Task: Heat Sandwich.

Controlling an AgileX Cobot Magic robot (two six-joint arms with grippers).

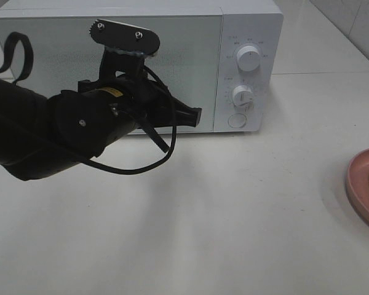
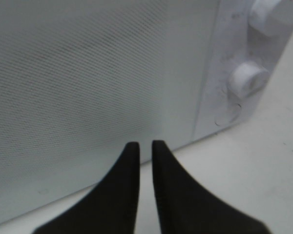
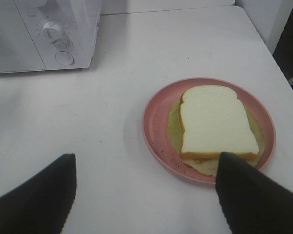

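Left gripper (image 2: 145, 146) jaws nearly closed, narrow gap, empty, close before microwave (image 2: 97, 78) door; knobs (image 2: 249, 80) beside.

White microwave (image 1: 249, 37) with dotted grey door, pink plate (image 3: 156, 117), white-and-tan sandwich (image 3: 215, 119), black end effector (image 2: 144, 148)

Looks like a kitchen-style test bench — a white microwave (image 1: 141, 61) on a plain white table (image 1: 234, 215), pink plate (image 3: 158, 122) of food, robot arm (image 1: 49, 129) — tiled wall behind.

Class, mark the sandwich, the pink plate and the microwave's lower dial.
sandwich (image 3: 216, 122), right wrist view, top bread slice
pink plate (image 3: 155, 122), right wrist view, bare rim
lower dial (image 1: 242, 95), exterior high view, knob face
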